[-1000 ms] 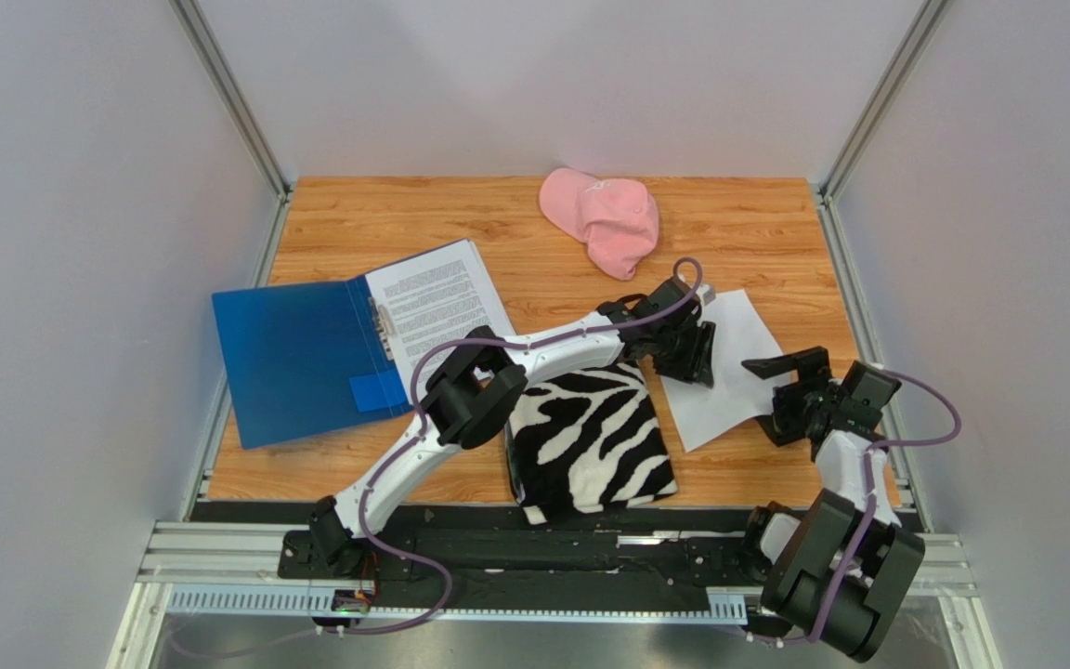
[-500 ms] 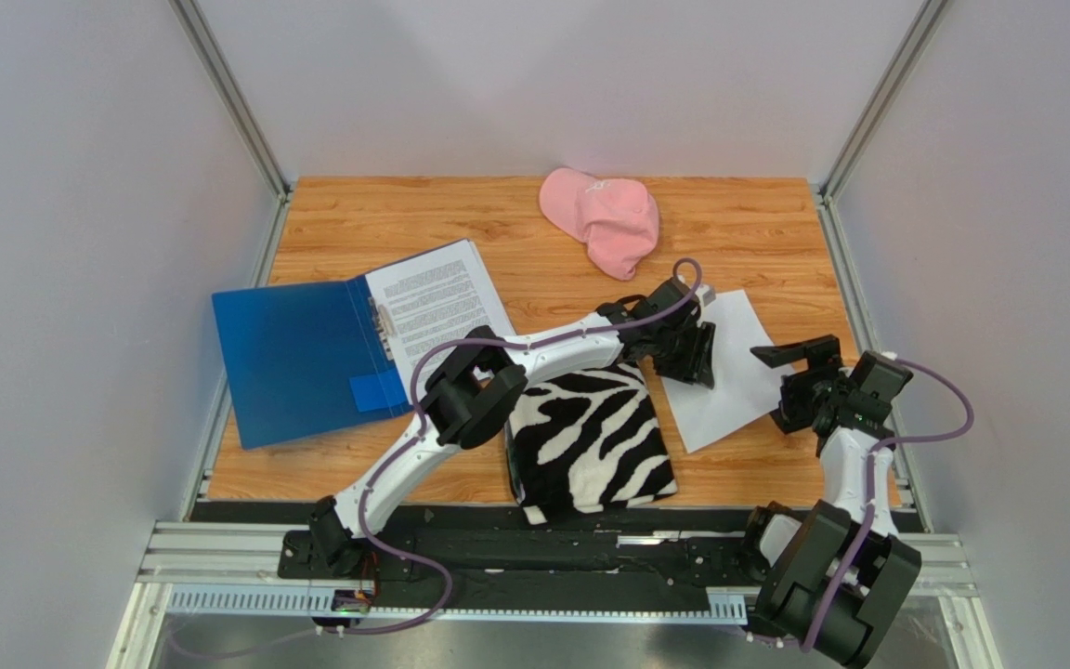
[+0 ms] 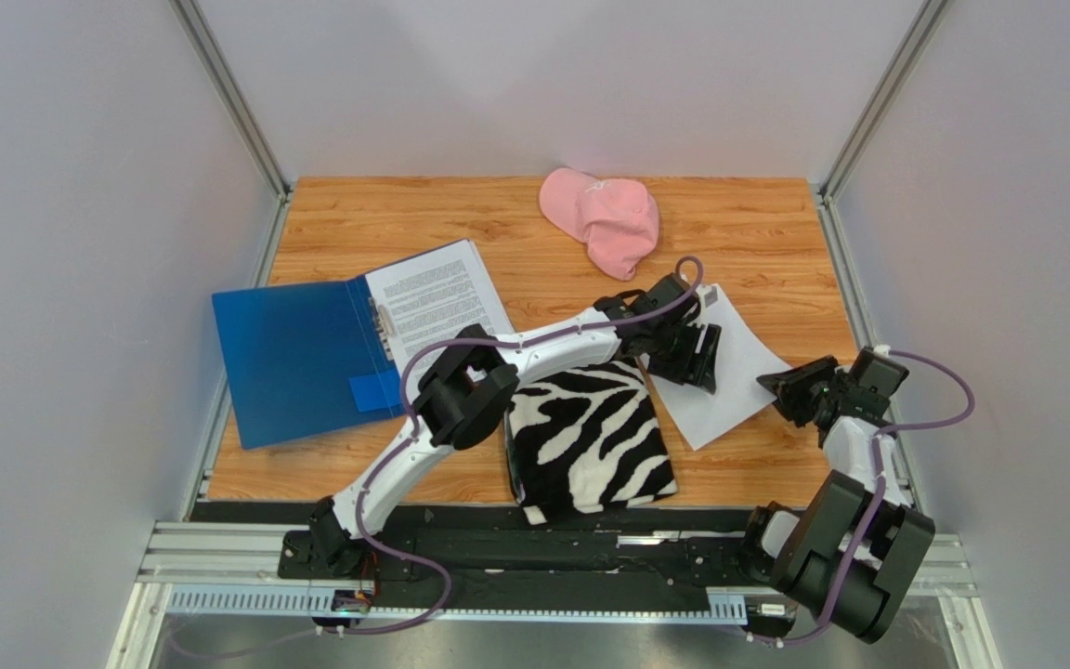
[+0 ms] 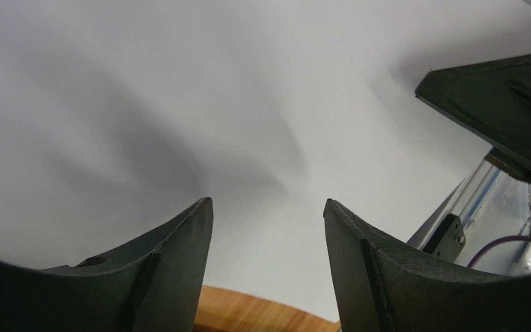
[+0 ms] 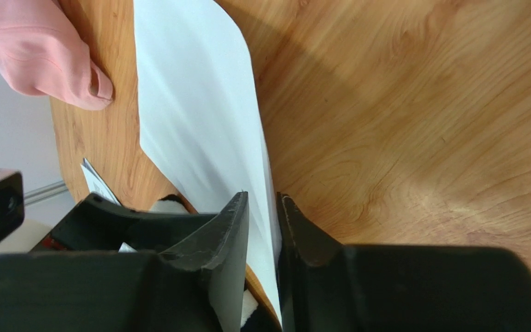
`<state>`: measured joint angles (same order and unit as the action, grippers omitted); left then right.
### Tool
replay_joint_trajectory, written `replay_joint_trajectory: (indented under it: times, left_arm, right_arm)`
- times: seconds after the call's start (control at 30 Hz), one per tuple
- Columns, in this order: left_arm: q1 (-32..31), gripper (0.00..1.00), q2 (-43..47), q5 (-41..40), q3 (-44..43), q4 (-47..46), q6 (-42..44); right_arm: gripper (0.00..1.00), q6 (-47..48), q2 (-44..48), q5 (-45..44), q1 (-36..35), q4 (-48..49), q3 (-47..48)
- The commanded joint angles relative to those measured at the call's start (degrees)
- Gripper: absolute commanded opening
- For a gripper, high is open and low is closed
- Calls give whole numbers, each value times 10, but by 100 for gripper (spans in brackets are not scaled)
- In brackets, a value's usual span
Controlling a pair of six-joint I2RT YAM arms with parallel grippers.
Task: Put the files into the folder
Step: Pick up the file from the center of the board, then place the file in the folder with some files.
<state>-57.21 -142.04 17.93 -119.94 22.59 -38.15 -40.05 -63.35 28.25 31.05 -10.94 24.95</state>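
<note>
Right of the zebra-striped cloth (image 3: 590, 443), the right gripper (image 5: 261, 199) pinches a loose sheet (image 3: 739, 365) by its edge, the left gripper (image 4: 268, 207) hovers open over that sheet, and well left of the cloth the folder (image 3: 290, 360) lies open with other files (image 3: 436, 296) on it.

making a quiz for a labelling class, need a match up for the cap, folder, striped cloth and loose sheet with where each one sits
Things:
1. pink cap
2. blue folder
3. striped cloth
4. loose sheet

Places:
A. lying open at the left of the table
B. near edge, middle
C. far edge, middle
D. at the right, its edge pinched in the right tool

Pairs: 1-C; 2-A; 3-B; 4-D
</note>
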Motion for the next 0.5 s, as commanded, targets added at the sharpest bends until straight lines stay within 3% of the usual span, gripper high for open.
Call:
replay_joint_trajectory:
  times: [0.0,0.03,0.13,0.2,0.37,0.47]
  left_arm:
    - [10,71,121,33,-20,53,38]
    - [15,73,164,38,-10,58,39]
    - [44,94,273,61,56,48,37]
    - [75,95,335,46,101,53,52]
    - [172,96,546,34,268,104,96]
    - [221,96,671,-35,351,153,126]
  right_arm:
    - [20,45,23,-21,1,-17,72]
    - [17,45,31,-25,-9,-29,115]
    - [8,56,47,-76,-77,-90,218]
    - [0,59,43,-99,-121,-123,275]
    - [0,54,-10,-182,-257,-168,438]
    - [0,37,-57,-198,-341,-150,503]
